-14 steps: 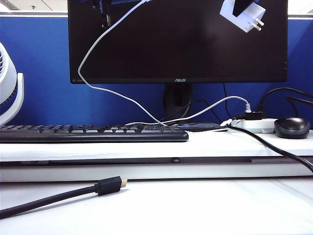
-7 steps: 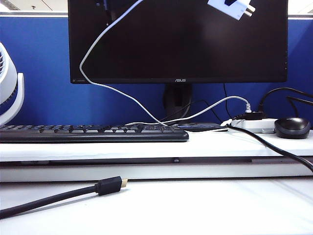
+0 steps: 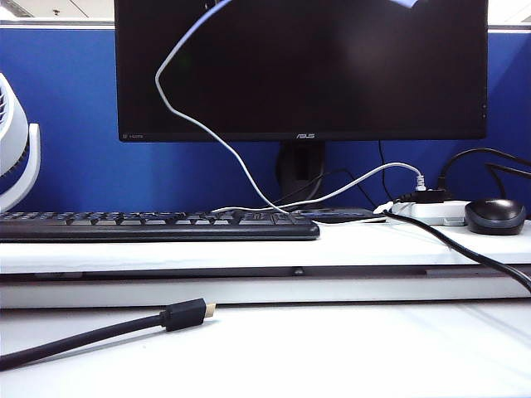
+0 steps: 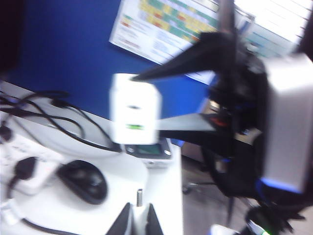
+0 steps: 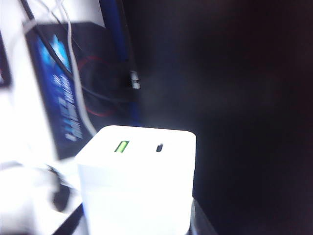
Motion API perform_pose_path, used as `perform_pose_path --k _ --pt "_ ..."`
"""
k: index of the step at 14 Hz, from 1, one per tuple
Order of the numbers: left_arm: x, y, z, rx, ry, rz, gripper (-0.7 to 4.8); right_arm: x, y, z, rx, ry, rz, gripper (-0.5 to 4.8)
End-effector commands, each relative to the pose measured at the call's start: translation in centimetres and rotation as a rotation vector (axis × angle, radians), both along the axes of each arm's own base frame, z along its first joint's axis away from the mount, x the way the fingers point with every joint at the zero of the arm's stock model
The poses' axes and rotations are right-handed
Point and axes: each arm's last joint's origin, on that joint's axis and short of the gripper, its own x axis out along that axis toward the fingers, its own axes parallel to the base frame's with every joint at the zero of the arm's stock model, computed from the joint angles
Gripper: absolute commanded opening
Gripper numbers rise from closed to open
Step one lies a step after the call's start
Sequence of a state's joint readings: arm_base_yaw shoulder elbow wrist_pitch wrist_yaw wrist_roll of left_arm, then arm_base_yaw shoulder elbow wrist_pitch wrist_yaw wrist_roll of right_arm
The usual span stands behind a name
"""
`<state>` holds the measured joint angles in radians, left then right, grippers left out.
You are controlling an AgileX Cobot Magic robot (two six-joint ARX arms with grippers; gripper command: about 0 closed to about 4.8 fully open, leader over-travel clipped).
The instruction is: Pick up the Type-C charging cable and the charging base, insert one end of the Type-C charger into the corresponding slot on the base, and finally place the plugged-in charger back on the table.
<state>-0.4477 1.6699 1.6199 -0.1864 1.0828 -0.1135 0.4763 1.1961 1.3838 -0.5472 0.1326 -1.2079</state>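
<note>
Both pieces are up off the white table point(image 3: 332, 348), so we're in the line-up step, pre-insertion. Left gripper point(image 4: 138, 223), seen in the left wrist view, is pressed tight on the metal-tipped plug end of the thin white Type-C charging cable point(image 3: 178, 112), which loops down in front of the black monitor point(image 3: 332, 75) to the shelf. Right gripper point(image 5: 137, 230), high on the right & out of the exterior view, pinches the small white plastic charging base point(image 5: 139, 181), port face toward the left arm's camera.

Next move, I'd say: bring plug tip square w/ the small slot point(image 5: 159, 147) beside the green port, then push straight in.

Count: 1 white cable, 1 base, 2 ports on its face, 2 grippers.
</note>
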Motion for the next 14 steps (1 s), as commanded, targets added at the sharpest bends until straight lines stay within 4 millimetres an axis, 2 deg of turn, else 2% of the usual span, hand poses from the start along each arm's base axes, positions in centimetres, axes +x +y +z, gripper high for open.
perform_pose_path --k 1,3,7,14 --pt "-0.3 0.2 1.7 0.015 -0.022 0.076 -0.07 -1.1 0.3 1.7 -0.035 -0.142 0.058 -0.01" --pt "-0.5 0.2 2.8 0.015 -0.037 0.093 -0.07 -1.5 0.6 2.5 0.000 -0.208 0.075 -0.01" --pt "-1.3 -0.2 3.2 0.041 -0.046 0.073 -0.07 -1.8 1.2 3.0 -0.028 -0.281 0.105 -0.01" --pt "-2.7 0.4 5.2 0.291 -0.281 0.269 -0.07 -2.1 1.7 3.0 -0.058 -0.293 0.130 -0.01"
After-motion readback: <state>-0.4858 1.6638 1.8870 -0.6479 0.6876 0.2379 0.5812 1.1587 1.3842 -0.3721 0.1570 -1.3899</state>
